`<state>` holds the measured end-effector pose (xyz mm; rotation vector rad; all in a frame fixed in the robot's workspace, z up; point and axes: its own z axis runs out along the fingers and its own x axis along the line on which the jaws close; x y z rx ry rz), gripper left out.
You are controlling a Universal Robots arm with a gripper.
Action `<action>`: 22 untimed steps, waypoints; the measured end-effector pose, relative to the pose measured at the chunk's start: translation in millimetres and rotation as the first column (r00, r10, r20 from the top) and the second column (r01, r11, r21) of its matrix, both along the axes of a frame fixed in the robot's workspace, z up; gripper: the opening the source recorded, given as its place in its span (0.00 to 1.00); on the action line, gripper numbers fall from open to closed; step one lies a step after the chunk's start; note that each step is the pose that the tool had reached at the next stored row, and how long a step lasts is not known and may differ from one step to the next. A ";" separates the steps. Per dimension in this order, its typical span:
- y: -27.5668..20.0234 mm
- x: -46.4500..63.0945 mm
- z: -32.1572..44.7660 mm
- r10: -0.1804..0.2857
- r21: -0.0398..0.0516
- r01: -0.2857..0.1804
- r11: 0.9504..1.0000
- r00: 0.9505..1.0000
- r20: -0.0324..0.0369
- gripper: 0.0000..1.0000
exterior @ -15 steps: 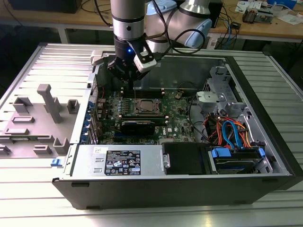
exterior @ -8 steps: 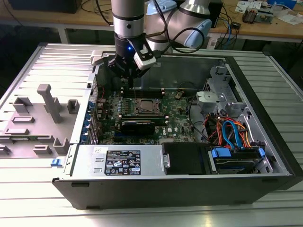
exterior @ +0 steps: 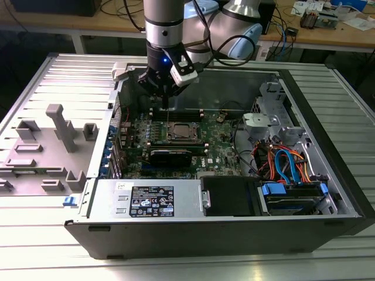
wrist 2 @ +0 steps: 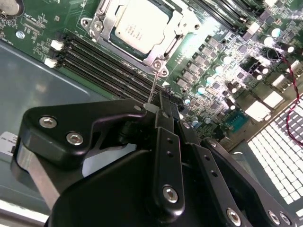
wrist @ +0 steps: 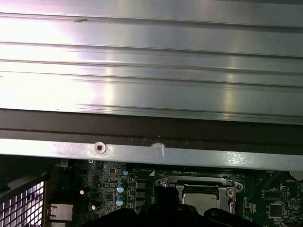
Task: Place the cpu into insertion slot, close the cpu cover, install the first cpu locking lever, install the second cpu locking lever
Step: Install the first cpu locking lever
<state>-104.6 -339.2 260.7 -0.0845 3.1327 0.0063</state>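
The gripper (wrist 2: 158, 106) has its jaws pinched on a thin locking lever (wrist 2: 153, 85) rising just beside the seated cpu (wrist 2: 137, 26).

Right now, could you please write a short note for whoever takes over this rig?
The gripper is shut on a thin locking lever, which stands up from the socket's corner.
The cpu sits in the insertion slot; the cpu cover appears to lie flat around it.
Done: cpu placed, cover closed.
Left: this lever is not yet down; the other lever's state cannot be told.
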 end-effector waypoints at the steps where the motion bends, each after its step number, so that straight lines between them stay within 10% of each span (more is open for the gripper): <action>1: 0.0 1.2 -0.9 0.000 0.000 0.000 1.000 1.000 0.000 0.11; 22: 0.3 12.0 -3.8 0.000 -0.001 0.000 1.000 1.000 0.000 0.11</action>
